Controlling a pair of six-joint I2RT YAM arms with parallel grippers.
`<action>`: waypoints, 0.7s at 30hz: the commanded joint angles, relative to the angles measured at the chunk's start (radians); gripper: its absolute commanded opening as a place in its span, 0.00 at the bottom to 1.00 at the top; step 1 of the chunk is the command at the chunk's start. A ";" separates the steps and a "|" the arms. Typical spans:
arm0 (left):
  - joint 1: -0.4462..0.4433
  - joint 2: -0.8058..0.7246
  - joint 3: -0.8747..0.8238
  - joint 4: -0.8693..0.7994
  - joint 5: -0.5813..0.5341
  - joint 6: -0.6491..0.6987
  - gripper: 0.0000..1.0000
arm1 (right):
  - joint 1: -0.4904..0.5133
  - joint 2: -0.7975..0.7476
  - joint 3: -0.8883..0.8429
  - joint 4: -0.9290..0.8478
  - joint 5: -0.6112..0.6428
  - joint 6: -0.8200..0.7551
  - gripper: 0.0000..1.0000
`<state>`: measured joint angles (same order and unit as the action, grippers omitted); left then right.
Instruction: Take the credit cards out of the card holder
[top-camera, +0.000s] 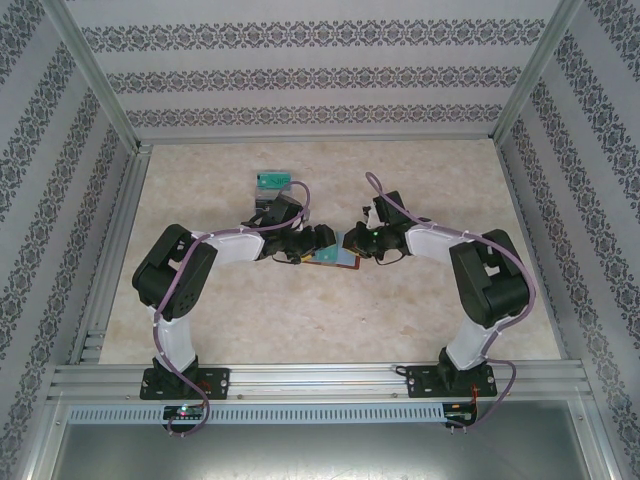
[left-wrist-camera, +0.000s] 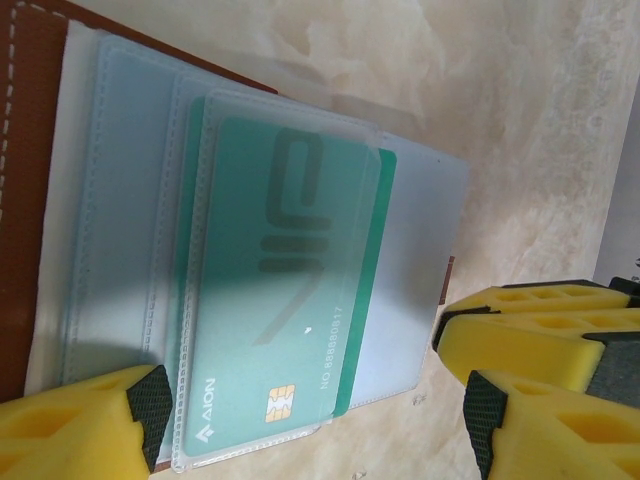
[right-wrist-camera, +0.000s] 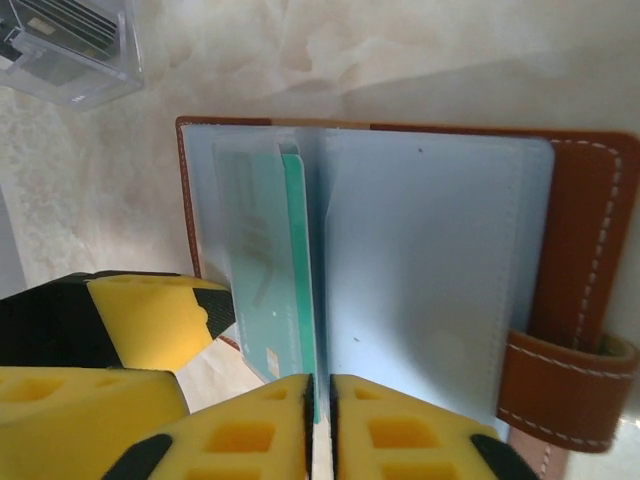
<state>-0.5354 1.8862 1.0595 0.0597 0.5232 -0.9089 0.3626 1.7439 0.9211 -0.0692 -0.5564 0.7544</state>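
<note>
The brown leather card holder lies open on the pale marbled table, midway between the two arms and nearer than the clear plastic box with its teal card. In the right wrist view the holder shows grey-blue plastic pockets, and its leather strap loop sits at the right edge.

One clear sleeve stands up from the middle fold with a teal credit card inside. The right gripper has its yellow fingers slightly apart, just short of the near edge of that sleeve.

In the left wrist view the same teal card is marked AION, with its chip towards the camera, and it lies under the clear sleeve over the holder's pockets. The left gripper has its fingers well apart, one on each side of the sleeve and gripping nothing. From above, the left gripper and right gripper meet over the holder from opposite sides.
</note>
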 joint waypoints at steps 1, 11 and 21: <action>-0.002 0.022 -0.011 -0.036 -0.011 0.004 0.79 | 0.004 0.031 0.013 0.067 -0.056 0.036 0.18; -0.002 0.021 -0.011 -0.034 -0.006 -0.001 0.79 | 0.004 0.099 0.016 0.133 -0.095 0.072 0.21; -0.003 0.023 -0.012 -0.029 0.001 -0.005 0.79 | 0.006 0.142 0.021 0.168 -0.110 0.092 0.21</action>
<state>-0.5354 1.8862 1.0595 0.0597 0.5232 -0.9092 0.3626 1.8595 0.9230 0.0757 -0.6476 0.8356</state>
